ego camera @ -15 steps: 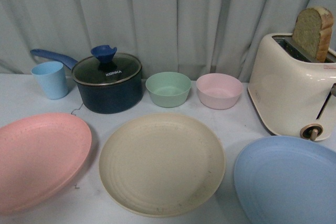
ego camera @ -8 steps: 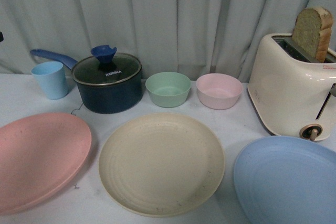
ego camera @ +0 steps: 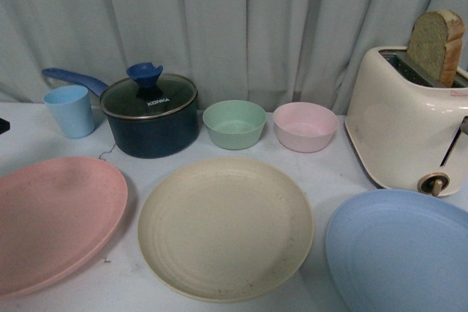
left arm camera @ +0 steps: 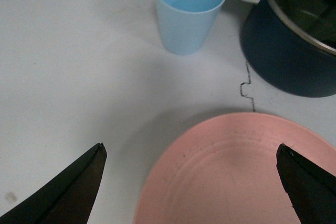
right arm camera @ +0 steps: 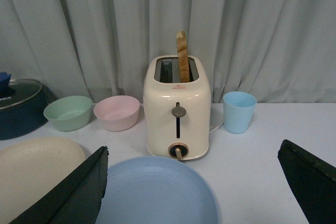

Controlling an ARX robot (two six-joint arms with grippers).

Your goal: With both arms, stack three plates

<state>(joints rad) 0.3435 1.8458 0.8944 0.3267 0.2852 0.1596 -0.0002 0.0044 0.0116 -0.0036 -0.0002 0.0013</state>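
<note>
We are looking across a pale table (ego camera: 329, 173) that is running back to a grey pleated curtain (ego camera: 241, 27). Three plates are lying flat along the near side, none stacked: the pink plate (ego camera: 55, 221) on the left, the cream plate (ego camera: 225, 228) in the middle and the blue plate (ego camera: 402, 250) on the right, with narrow strips of bare table separating them. Behind them a blue cup (ego camera: 69, 111), a lidded dark pot (ego camera: 150, 115), a green bowl (ego camera: 234, 123) and a pink bowl (ego camera: 305, 126) are lining the far side. A cream toaster (ego camera: 402, 126) holding a bread slice (ego camera: 436, 45) is standing just beside the blue plate's far rim, and a second blue cup (right arm camera: 239, 111) is sitting to its right. Open table is showing to the left of the pink plate, and a thinner band is running between plates and bowls. Our left gripper (left arm camera: 190, 149) is hovering with jaws spread wide over the pink plate's far-left rim, gripping nothing. Our right gripper (right arm camera: 194, 148) is hanging above the blue plate's near side, facing the toaster, jaws likewise wide apart and empty.
</note>
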